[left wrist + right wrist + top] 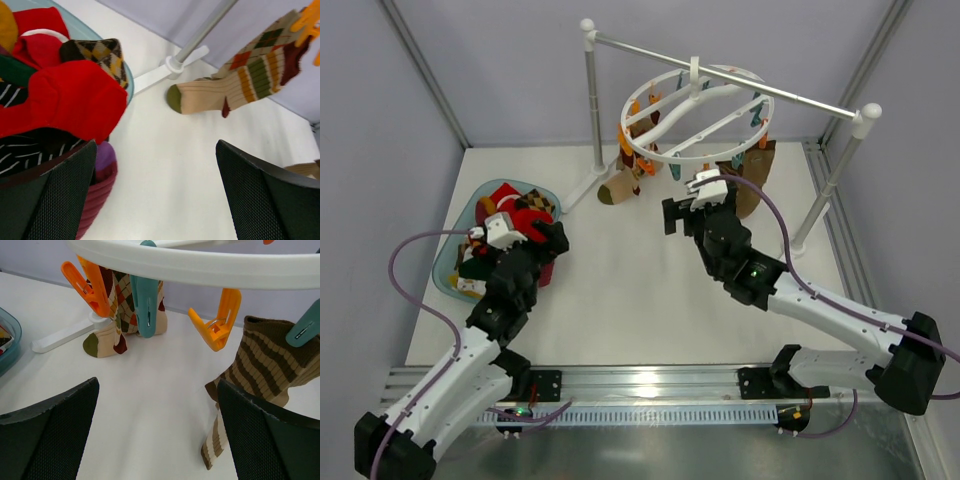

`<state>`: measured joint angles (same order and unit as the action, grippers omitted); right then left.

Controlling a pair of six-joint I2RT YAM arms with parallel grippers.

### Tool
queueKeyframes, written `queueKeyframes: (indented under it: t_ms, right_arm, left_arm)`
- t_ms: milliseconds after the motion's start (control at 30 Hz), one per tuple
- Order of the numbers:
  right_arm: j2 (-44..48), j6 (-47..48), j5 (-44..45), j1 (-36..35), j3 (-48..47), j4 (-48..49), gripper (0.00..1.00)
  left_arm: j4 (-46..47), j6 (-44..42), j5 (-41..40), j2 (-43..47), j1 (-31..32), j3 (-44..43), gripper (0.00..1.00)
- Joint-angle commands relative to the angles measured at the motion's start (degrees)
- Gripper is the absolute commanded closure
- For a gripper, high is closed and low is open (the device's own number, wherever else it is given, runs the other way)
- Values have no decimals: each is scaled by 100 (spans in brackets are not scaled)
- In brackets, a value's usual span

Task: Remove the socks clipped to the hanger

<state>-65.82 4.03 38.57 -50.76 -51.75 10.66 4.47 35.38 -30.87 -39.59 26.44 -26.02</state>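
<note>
Leftmost, a teal tub (448, 262) sits on the table (620, 300), heaped with loose socks: a red sock (65, 100) on top, a checked sock (100, 52) against the rim and a black striped one (30, 150) underneath. From above, the left arm covers much of the heap, so a count is not possible. The left gripper (156, 165) hangs over the tub's right edge with its jaws wide apart and nothing between them. Further right stands the stand (810, 99), its foot on the table and its rail carrying the hanger (665, 155) by the hook. On the ring's left side an argyle sock (240, 82) hangs from an orange clip (90, 285), its toe near the stand's foot; the other orange thing above it is a second clip. Beside it a teal clip (147, 305) and another orange one (217, 322) hang with no sock in them. The right gripper (157, 390) sits just below the ring's near rim, jaws spread and holding nothing. To its right a brown striped sock (265, 365) hangs from a teal clip cut off by the wrist view's edge, its lower part hidden behind the right finger.
</note>
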Motion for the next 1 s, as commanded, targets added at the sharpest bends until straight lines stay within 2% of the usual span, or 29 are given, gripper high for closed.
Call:
queueKeyframes:
  t_ms: [0, 133, 233, 333, 367, 400, 467, 500, 600, 700, 833, 967]
  right_arm:
    - [297, -78, 238, 23, 59, 25, 0]
    - [710, -165, 362, 189, 243, -37, 0]
    - [1262, -324, 143, 531, 559, -2, 0]
    - [1921, -394, -16, 778, 1059, 156, 0]
    - [2063, -542, -7, 813, 1140, 182, 0]
    - [2204, -553, 19, 848, 1210, 235, 0]
    - [2598, -553, 124, 884, 1438, 323, 0]
    - [2740, -561, 186, 910, 1518, 384, 0]
    - [3215, -526, 344, 972, 1799, 525, 0]
    - [3663, -526, 380, 1033, 2028, 578, 0]
    - [4024, -509, 389, 1051, 2177, 534, 0]
    - [4042, -518, 371, 1060, 2221, 525, 0]
  left_arm:
    - [236, -127, 274, 171, 256, 53, 1]
    - [958, -531, 573, -30, 695, 27, 0]
    - [1616, -987, 915, -592, 1161, -157, 0]
    - [2635, -1471, 969, -1496, 1889, -368, 0]
    - [3125, -1629, 900, -1794, 2353, -482, 0]
    - [3304, -2057, 803, -2537, 2592, -831, 1]
    - [3594, -2393, 723, -3314, 3075, -1263, 0]
    - [3866, -2508, 775, -3971, 3165, -1474, 0]
    - [4114, -2676, 898, -4888, 3333, -2553, 0]
    - [4500, -2764, 1048, -6143, 3359, -3239, 0]
    - [4870, -2905, 1118, -6780, 3368, -3892, 0]
    - [4669, -3001, 987, -7517, 3368, -4630, 0]
